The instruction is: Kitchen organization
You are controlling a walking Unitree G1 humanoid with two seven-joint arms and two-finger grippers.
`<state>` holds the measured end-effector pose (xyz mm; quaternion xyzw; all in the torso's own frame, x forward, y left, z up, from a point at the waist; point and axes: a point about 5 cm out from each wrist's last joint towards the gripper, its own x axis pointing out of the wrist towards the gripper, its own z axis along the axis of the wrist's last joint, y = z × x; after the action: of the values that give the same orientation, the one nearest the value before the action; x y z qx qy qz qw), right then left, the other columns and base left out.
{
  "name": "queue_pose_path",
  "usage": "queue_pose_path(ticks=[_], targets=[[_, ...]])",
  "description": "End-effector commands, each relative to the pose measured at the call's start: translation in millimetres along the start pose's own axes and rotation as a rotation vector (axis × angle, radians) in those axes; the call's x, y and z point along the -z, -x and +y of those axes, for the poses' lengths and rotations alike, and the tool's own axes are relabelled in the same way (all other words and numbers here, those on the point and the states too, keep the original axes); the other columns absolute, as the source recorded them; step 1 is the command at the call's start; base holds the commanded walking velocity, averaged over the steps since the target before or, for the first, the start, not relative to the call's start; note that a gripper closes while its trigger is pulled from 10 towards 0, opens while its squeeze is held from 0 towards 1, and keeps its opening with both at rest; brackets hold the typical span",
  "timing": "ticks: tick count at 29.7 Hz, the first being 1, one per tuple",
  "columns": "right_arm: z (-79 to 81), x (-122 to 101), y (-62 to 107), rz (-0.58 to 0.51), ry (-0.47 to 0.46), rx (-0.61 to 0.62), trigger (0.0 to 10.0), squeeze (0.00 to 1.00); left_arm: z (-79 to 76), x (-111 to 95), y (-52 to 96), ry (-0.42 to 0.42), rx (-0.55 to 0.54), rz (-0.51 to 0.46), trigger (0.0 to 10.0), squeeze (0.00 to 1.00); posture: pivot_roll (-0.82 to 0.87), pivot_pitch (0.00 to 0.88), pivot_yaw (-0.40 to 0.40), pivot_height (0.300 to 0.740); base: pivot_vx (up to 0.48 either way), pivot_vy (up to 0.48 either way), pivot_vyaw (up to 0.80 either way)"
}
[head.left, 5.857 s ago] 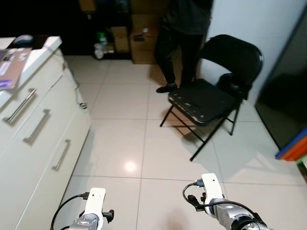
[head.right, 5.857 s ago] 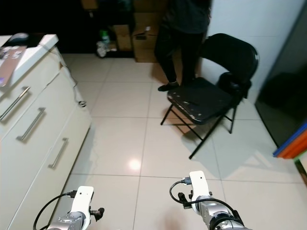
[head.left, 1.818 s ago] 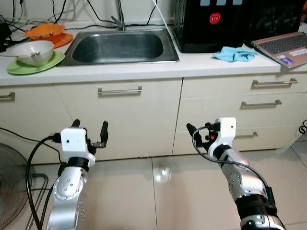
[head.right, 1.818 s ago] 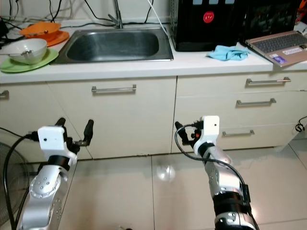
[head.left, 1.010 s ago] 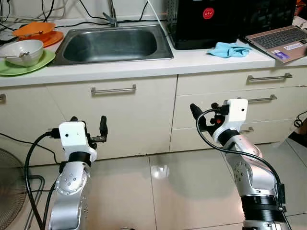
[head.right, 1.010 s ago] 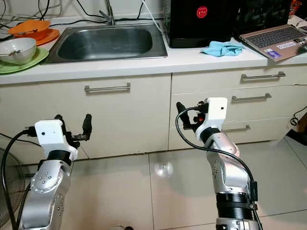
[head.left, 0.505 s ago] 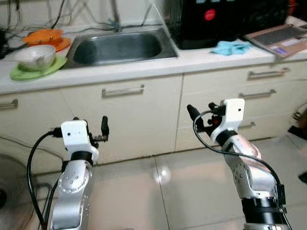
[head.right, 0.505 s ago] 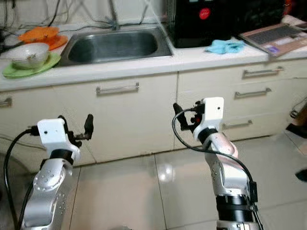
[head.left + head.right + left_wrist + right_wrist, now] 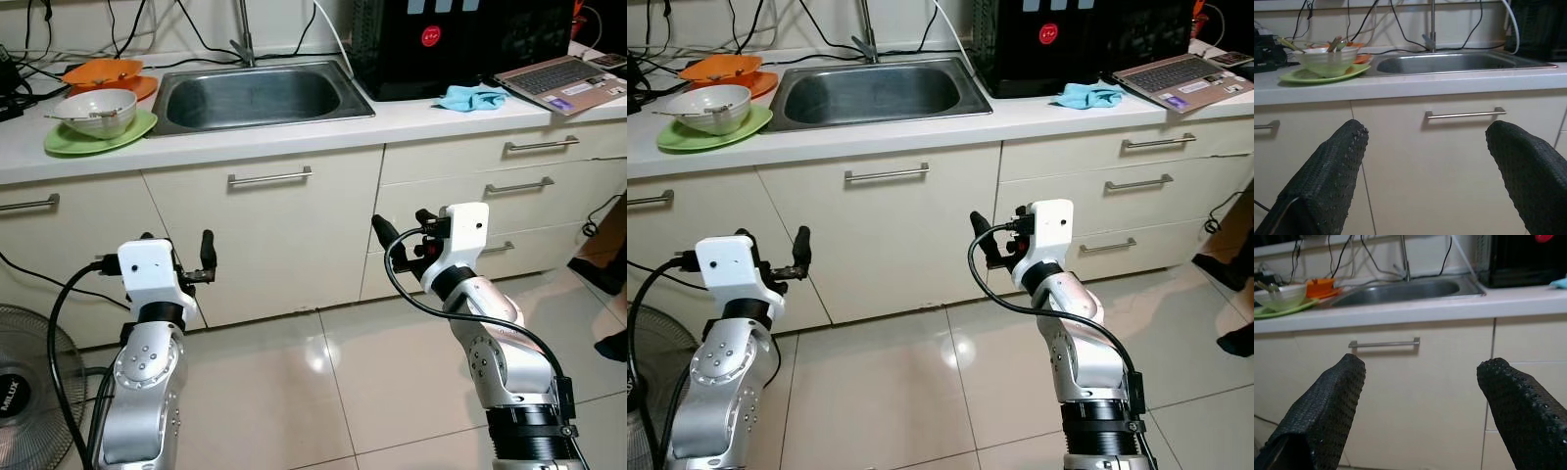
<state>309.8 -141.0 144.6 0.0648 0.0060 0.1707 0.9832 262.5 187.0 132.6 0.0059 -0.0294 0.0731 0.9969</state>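
Note:
A steel sink point(image 9: 257, 96) is set into the white counter ahead. To its left, a white bowl point(image 9: 98, 110) with a utensil sits on a green plate point(image 9: 98, 133), with an orange plate point(image 9: 103, 73) behind. A blue cloth point(image 9: 470, 96) lies to the right of the sink, near a laptop point(image 9: 558, 76). My left gripper point(image 9: 178, 251) is raised in front of the cabinet doors, open and empty. My right gripper point(image 9: 404, 235) hovers open before the drawers. Both stand well short of the counter. The left wrist view looks between open fingers point(image 9: 1327, 176) at a cabinet handle.
A black appliance point(image 9: 460, 39) stands behind the cloth. Cables run along the back wall. A floor fan point(image 9: 24, 377) stands at lower left with a cord trailing. A person's foot point(image 9: 612, 343) shows at the right edge. Tiled floor point(image 9: 333, 392) lies between me and the cabinets.
Six seconds ago I faced a folding chair and a person; now I face the sink counter. Over the last second the view swung slightly left. Both grippers stayed open.

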Motion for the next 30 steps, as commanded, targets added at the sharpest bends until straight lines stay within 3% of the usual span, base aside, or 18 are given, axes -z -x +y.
queue_pose_path(ticks=[1,5,10,30], targets=[[3.3,-11.3,-1.6,-0.051,0.016,-0.011,10.0,0.0,-1.6,-8.0,-3.0,0.007,0.0,-0.026,10.0,0.0,-0.12,0.0,0.062,0.74,0.255,0.0,0.0],[6.5,-22.0,-3.1,-0.097,0.033,-0.029,10.0,0.0,-4.0,-21.3,-5.7,-0.007,-0.006,-0.081,10.0,0.0,-0.12,0.0,0.062,0.74,0.278,0.0,0.0],[7.1,-18.8,-3.2,-0.089,0.044,-0.038,10.0,0.0,-8.7,-31.6,-8.3,0.007,0.001,-0.117,10.0,0.0,-0.11,0.0,0.059,0.74,0.297,0.0,0.0],[13.2,-20.9,-4.3,-0.11,0.07,-0.073,10.0,0.0,-8.0,-28.5,-9.2,0.013,0.002,-0.095,10.0,0.0,-0.11,0.0,0.06,0.74,0.324,0.0,0.0]])
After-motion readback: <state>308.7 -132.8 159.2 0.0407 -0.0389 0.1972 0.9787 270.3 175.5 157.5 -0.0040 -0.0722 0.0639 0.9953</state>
